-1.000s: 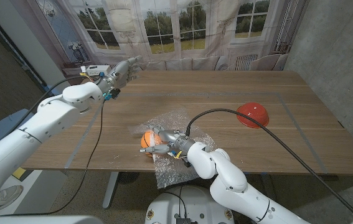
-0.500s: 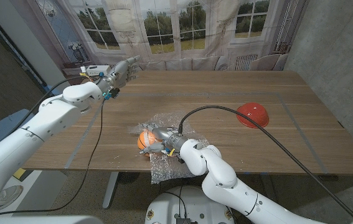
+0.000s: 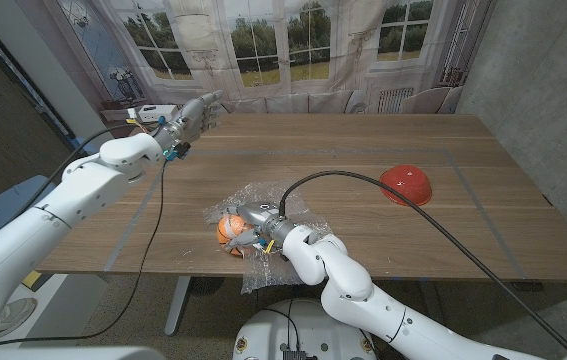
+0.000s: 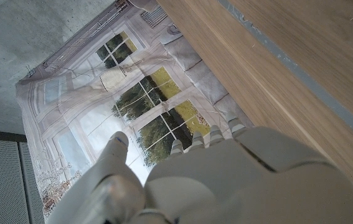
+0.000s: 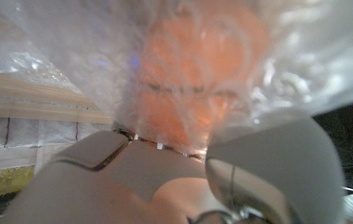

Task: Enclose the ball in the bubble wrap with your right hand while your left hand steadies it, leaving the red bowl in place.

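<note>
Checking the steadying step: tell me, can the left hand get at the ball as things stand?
Probably yes: the left hand hovers open at the far left edge, bare table between it and the ball, which the right hand grips through bubble wrap.

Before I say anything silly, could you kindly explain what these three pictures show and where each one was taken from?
This is a robot with two white arms, each ending in a hand, standing at a wooden table. The wide picture comes from a camera on its head, looking down. The other two come from cameras on its wrists, so they look tilted. On the table lie a sheet of bubble wrap, an orange ball and a red bowl off to the side. The right hand is at the ball, pressing wrap around it; its wrist picture shows the ball through the plastic. The left hand is raised near the far left corner, holding nothing.
</note>
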Available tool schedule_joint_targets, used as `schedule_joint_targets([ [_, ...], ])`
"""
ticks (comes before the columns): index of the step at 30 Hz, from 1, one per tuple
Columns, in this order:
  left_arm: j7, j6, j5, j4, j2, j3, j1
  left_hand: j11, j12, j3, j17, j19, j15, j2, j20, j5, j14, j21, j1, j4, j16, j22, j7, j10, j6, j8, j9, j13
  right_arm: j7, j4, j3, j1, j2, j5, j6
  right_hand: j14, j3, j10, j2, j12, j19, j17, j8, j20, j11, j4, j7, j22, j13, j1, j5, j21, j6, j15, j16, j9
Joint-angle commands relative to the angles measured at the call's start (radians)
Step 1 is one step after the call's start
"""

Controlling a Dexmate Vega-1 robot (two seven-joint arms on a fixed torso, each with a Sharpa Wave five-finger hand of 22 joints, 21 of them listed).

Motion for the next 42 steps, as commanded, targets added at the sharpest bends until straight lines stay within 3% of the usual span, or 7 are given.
schedule_joint_targets([
  [1,-0.009,-0.009,0.002,0.024,-0.007,0.005,-0.01,0.004,0.004,0.001,0.004,-0.077,-0.003,-0.002,0.013,0.007,-0.129,-0.003,-0.006,0.004,0.004,0.006,-0.005,-0.121,-0.089,0.004,0.003,0.004,-0.185,0.07,0.035,-0.006,-0.004,0.047,0.104,0.626,0.126,0.382,0.3,0.06,0.188,0.087,0.033,-0.345,-0.033,-0.084,0.146,0.027,0.04,0.437,-0.03,0.076,0.317,-0.464,0.023,0.006],
  [8,-0.015,-0.009,0.004,0.039,-0.016,0.015,-0.022,0.004,0.004,0.0,0.004,-0.077,-0.003,-0.002,0.013,0.008,-0.131,-0.004,-0.007,0.005,0.004,0.006,-0.004,-0.122,-0.089,0.004,0.003,0.004,-0.271,0.086,0.077,-0.007,-0.011,0.105,0.167,0.637,0.139,0.446,0.31,0.117,0.145,0.145,0.078,-0.347,-0.01,-0.063,0.199,0.044,0.083,0.468,-0.035,0.153,0.489,-0.457,-0.008,0.004],
  [35,-0.033,-0.041,0.021,0.087,-0.046,0.033,-0.057,-0.006,0.009,-0.001,0.004,-0.074,-0.004,-0.001,0.013,0.009,-0.129,-0.006,-0.01,0.008,0.005,0.006,-0.004,-0.113,-0.089,0.004,0.003,0.004,-0.487,0.046,0.209,0.013,-0.065,0.223,0.458,0.668,0.14,0.478,0.302,0.134,0.134,0.184,0.083,-0.346,-0.005,-0.062,0.21,0.047,0.088,0.473,-0.038,0.219,0.526,-0.455,-0.029,-0.002],
  [37,-0.023,-0.063,0.043,0.091,-0.048,0.034,-0.061,-0.052,0.031,0.003,0.002,-0.018,-0.031,0.001,-0.014,0.009,-0.05,0.012,-0.005,0.005,0.026,0.005,-0.022,-0.045,-0.041,0.016,0.002,0.003,-0.486,0.042,0.222,0.014,-0.067,0.237,0.474,0.668,0.14,0.478,0.302,0.134,0.132,0.186,0.083,-0.346,-0.006,-0.062,0.21,0.047,0.089,0.473,-0.038,0.222,0.525,-0.455,-0.03,-0.002],
  [38,-0.016,-0.085,0.063,0.095,-0.051,0.036,-0.063,-0.058,0.04,0.007,0.0,0.005,-0.044,0.003,-0.023,0.009,-0.013,0.019,0.004,-0.001,0.032,0.004,-0.028,-0.013,-0.015,0.021,0.002,0.002,-0.485,0.044,0.228,0.017,-0.067,0.252,0.49,0.669,0.14,0.478,0.302,0.134,0.131,0.187,0.083,-0.346,-0.006,-0.062,0.21,0.047,0.089,0.473,-0.038,0.223,0.525,-0.455,-0.031,-0.002],
  [40,0.031,-0.128,0.1,0.093,-0.067,0.028,-0.058,-0.088,0.071,0.035,-0.002,0.097,-0.071,0.013,-0.062,-0.001,0.141,0.043,0.052,-0.037,0.046,-0.002,-0.043,0.122,0.128,0.039,0.002,0.0,-0.469,0.062,0.244,0.042,-0.074,0.31,0.554,0.668,0.141,0.475,0.302,0.135,0.127,0.189,0.082,-0.346,-0.013,-0.061,0.209,0.047,0.092,0.472,-0.038,0.227,0.524,-0.454,-0.034,-0.002],
  [42,0.004,-0.153,0.089,0.116,-0.081,0.025,-0.07,-0.096,0.089,0.058,-0.003,0.156,-0.095,0.022,-0.077,-0.008,0.237,0.058,0.084,-0.064,0.05,-0.004,-0.011,0.221,0.261,0.058,0.002,-0.001,-0.459,0.078,0.252,0.058,-0.074,0.343,0.596,0.668,0.141,0.475,0.302,0.135,0.124,0.192,0.08,-0.346,-0.009,-0.061,0.209,0.047,0.092,0.472,-0.038,0.23,0.522,-0.454,-0.037,-0.002],
])
